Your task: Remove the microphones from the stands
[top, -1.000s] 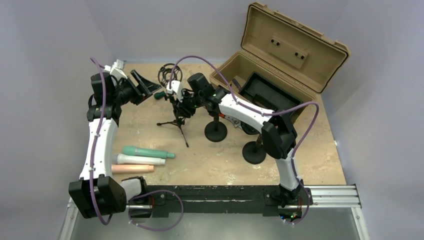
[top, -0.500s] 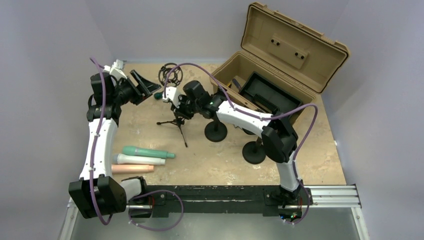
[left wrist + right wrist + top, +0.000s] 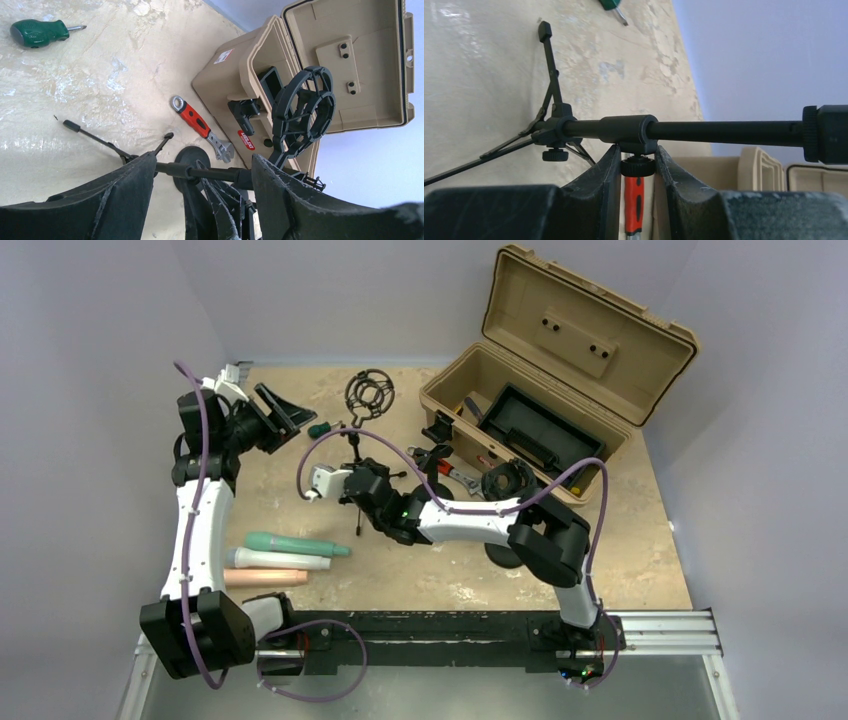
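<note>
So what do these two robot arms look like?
The left arm and right arm have white shells between chunky black joints, and a loose purple cable runs along each. The left gripper and right gripper end in two matte black wedge-shaped fingers each.

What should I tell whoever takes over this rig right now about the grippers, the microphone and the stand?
Left gripper: open, empty, off the table and facing the stand.
Right gripper: shut on the knob under the stand's pole.
Mount at the stand's top: looks empty.
Three microphones lie side by side on the table near the left arm.
Done: no microphone shows in the mount.
Left: check the mount is really empty; if it is, probably release the knob and back off.
</note>
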Controlling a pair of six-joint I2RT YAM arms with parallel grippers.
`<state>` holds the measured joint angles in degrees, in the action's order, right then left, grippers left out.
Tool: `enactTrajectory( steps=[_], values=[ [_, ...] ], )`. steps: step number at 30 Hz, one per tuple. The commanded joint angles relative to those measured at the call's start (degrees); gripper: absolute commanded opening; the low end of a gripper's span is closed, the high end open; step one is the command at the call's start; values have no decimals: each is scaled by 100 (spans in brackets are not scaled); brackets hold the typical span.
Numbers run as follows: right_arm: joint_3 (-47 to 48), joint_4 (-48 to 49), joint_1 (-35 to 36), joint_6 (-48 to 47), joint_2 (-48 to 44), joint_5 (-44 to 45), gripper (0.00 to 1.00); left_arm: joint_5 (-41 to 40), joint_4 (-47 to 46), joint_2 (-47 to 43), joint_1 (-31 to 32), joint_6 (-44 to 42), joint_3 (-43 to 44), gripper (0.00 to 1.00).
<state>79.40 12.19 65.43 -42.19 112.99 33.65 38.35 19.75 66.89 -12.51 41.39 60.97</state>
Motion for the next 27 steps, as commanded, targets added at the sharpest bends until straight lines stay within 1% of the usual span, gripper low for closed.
enactTrajectory(
  steps=[1, 4, 5, 8, 9, 13, 14, 15, 17, 18, 19, 23, 27],
  values=[
    [93, 910, -57, -505, 44, 778, 0, 36, -340, -122, -95, 111, -39, 68],
    [255, 652, -61, -355, 70, 648, 0, 37, -355, -112, -105, 115, -59, 68],
    [302, 497, -57, -258, 48, 477, 4, 33, -350, -112, -107, 115, -59, 68],
    [406, 23, -61, 162, -89, 13, 24, 33, -353, -126, -111, 123, -59, 68],
    [448, -171, -65, 371, -158, -137, 29, 35, -357, -130, -109, 124, -55, 68],
    [424, -699, -171, 1162, -560, -752, 42, 44, -358, -132, -110, 124, -59, 68],
    [470, -880, -253, 1441, -661, -1003, 46, 45, -364, -130, -107, 124, -59, 68],
    [549, -1131, -345, 1705, -737, -1334, 51, 43, -370, -131, -107, 128, -62, 68],
    [679, -1518, -570, 2264, -860, -1954, 64, 58, -379, -130, -109, 140, -70, 68],
    [750, -1711, -707, 2457, -907, -2303, 70, 71, -390, -127, -109, 148, -76, 68],
    [783, -1817, -836, 2661, -992, -2694, 71, 70, -392, -131, -111, 150, -76, 68],
    [954, -2133, -1412, 3349, -1147, -4201, 71, 74, -402, -127, -104, 150, -76, 68],
    [1042, -2103, -1803, 3877, -1096, -5196, 69, 81, -408, -124, -106, 159, -76, 68]
  ],
)
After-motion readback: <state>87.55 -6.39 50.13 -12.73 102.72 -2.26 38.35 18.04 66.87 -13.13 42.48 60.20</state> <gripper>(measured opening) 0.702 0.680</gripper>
